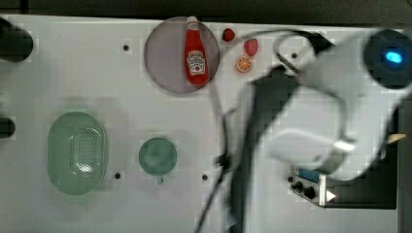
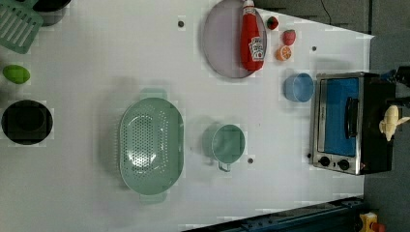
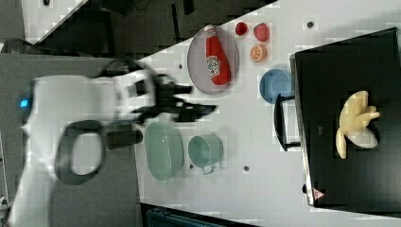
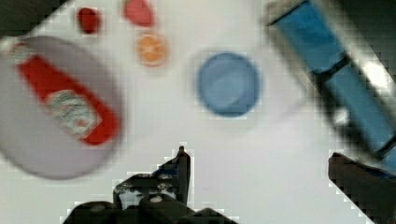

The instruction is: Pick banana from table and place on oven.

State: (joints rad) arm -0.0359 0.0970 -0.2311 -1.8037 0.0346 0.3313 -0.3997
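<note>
The pale yellow banana [image 3: 354,120] lies on the oven's black top [image 3: 340,71], clear of the arm; in the left view the banana [image 2: 390,121] rests on the far side of the oven [image 2: 374,96]. My gripper [image 4: 258,156] hangs open and holds nothing, above the white table [image 4: 196,135] between the grey plate and the oven's blue door [image 4: 327,51]. Its two dark fingers [image 4: 181,163] stand wide apart. The white arm [image 3: 71,109] reaches in from the right view's left, and in the top view the arm [image 1: 330,92] covers most of the oven.
A ketchup bottle [image 2: 252,38] lies on a grey plate [image 2: 222,43]. A blue bowl [image 2: 298,88] stands next to the oven door, with an orange slice [image 2: 284,53] and two red fruits nearby. A green colander [image 2: 151,145] and green cup [image 2: 228,144] sit mid-table.
</note>
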